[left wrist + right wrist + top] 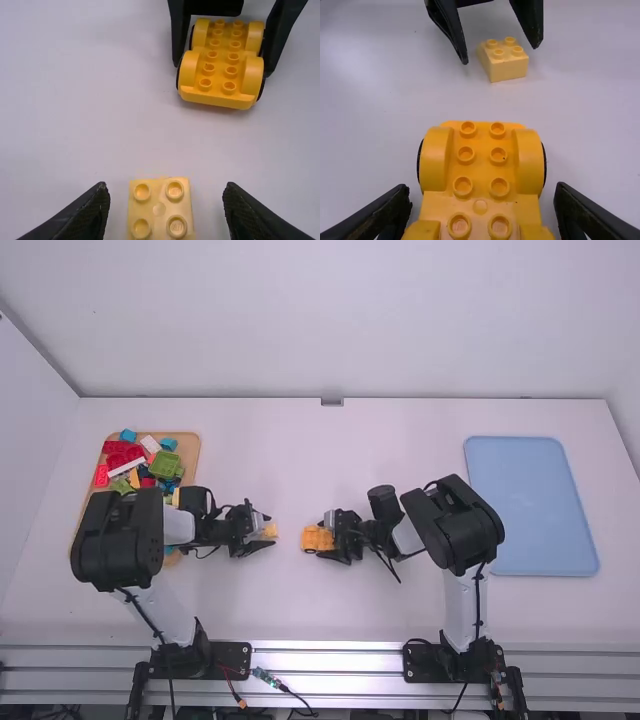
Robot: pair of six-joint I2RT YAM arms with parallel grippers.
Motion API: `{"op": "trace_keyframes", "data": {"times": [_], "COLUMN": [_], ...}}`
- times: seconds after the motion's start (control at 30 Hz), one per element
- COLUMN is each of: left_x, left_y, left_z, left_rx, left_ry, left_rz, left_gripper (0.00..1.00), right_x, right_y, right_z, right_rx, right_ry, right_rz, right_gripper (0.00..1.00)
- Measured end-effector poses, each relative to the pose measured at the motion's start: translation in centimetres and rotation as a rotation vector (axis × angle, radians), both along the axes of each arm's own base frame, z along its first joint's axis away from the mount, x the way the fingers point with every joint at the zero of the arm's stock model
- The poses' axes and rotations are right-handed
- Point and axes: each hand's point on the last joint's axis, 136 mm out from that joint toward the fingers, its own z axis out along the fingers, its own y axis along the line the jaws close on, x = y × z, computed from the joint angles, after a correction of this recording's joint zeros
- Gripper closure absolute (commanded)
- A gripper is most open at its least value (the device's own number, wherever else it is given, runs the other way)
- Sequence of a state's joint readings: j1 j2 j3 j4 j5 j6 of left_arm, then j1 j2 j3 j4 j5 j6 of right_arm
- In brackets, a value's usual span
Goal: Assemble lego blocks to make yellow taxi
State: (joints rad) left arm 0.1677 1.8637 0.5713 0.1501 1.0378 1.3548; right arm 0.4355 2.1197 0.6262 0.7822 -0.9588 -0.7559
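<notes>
In the high view my left gripper (264,532) is low over the table left of the middle, beside a pale yellow block (271,530). The left wrist view has that four-stud block (159,209) between the spread fingertips of my left gripper (166,192), with gaps on both sides. My right gripper (331,538) is at the orange-yellow wheeled base (316,539) near the middle. In the right wrist view the studded base (481,165) lies lengthwise between the fingers of my right gripper (484,192), which stand apart with narrow gaps beside it. Block and base are separate.
A wooden tray (188,445) of mixed coloured blocks stands at the left, partly under the left arm. On the right side lies a blue tray (530,505). White table surface (300,460) stretches beyond both grippers.
</notes>
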Motion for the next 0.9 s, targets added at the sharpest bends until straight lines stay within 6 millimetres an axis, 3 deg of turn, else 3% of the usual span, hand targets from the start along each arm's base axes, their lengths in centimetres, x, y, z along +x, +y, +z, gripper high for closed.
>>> {"op": "trace_keyframes", "data": {"times": [0.67, 0.77, 0.9], "left_x": [0.4, 0.8, 1.2], "left_y": [0.1, 0.2, 0.2], "left_z": [-1.4, -1.1, -1.0], "left_rx": [-0.003, -0.004, -0.001], "left_ry": [0.068, 0.077, 0.056], "left_rz": [0.001, -0.002, -0.003], "left_gripper": [0.41, 0.45, 0.59], "right_x": [0.0, 0.0, 0.0], "right_y": [0.0, 0.0, 0.0], "right_z": [0.0, 0.0, 0.0], "right_rx": [0.000, 0.000, 0.000], "right_ry": [0.014, 0.011, 0.013], "right_rz": [-0.006, -0.005, -0.005], "right_gripper": [0.24, 0.25, 0.24]}}
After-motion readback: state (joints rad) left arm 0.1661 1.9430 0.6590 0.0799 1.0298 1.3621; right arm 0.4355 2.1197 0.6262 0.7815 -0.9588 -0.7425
